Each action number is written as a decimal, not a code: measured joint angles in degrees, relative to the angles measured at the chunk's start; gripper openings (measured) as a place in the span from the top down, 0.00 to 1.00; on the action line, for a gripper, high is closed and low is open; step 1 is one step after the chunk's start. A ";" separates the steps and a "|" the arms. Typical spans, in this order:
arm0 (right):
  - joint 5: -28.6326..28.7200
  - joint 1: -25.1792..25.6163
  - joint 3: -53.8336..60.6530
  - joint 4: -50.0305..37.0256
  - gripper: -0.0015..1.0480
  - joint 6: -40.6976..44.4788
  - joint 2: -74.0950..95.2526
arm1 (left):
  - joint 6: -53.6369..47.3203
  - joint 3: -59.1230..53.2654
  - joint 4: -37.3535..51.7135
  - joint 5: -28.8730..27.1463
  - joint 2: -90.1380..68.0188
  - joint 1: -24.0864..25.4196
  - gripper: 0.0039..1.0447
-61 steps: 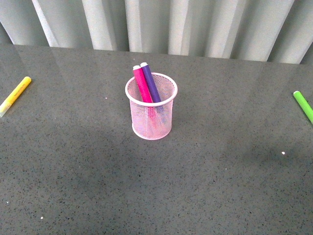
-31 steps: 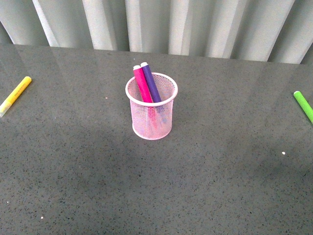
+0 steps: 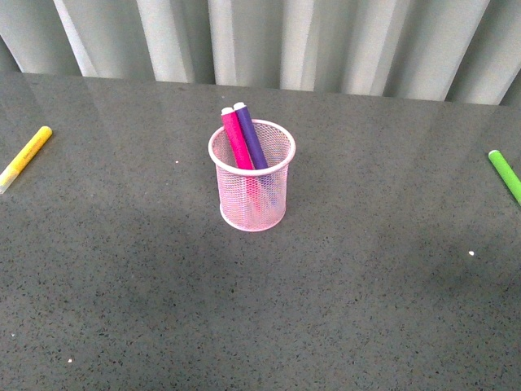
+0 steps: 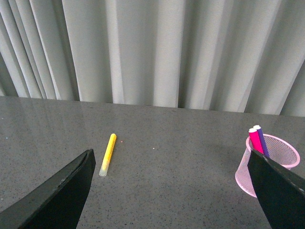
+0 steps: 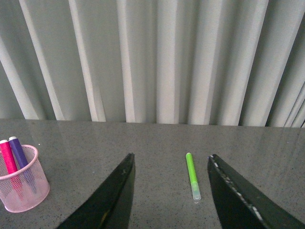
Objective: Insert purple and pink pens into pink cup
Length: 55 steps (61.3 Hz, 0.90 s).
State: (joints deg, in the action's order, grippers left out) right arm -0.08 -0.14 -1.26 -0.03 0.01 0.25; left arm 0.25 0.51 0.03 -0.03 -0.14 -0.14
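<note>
The pink cup [image 3: 251,189] stands upright mid-table, a pale pink mesh cylinder. Inside it lean the pink pen [image 3: 237,138] and the purple pen [image 3: 249,135], side by side, tops poking above the rim. No arm shows in the front view. In the left wrist view my left gripper [image 4: 169,155] is open, empty, with the pink cup [image 4: 273,162] beside one finger and the pink pen [image 4: 255,140] and purple pen [image 4: 261,142] sticking out. My right gripper [image 5: 170,160] is open and empty, well apart from the pink cup [image 5: 25,186], pink pen [image 5: 7,156] and purple pen [image 5: 19,152].
A yellow marker [image 3: 25,157] lies at the table's far left, also the yellow marker [image 4: 107,153] between my left fingers' spread. A green marker [image 3: 505,175] lies at the right edge, the same green marker [image 5: 192,174] ahead of my right gripper. Grey curtains hang behind the table.
</note>
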 joint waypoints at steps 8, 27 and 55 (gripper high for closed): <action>0.00 0.00 0.00 0.00 0.27 0.00 0.00 | 0.00 0.00 0.00 0.00 0.00 0.00 0.06; 0.00 0.00 0.00 0.00 0.07 -0.04 0.00 | 0.00 0.00 0.00 0.00 0.00 0.00 0.06; 0.00 0.00 0.00 0.00 0.07 -0.02 0.00 | 0.00 0.00 0.00 0.00 0.00 0.00 0.06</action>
State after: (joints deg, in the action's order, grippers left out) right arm -0.08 -0.14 -1.26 -0.03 -0.01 0.25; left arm 0.25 0.51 0.03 -0.03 -0.14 -0.14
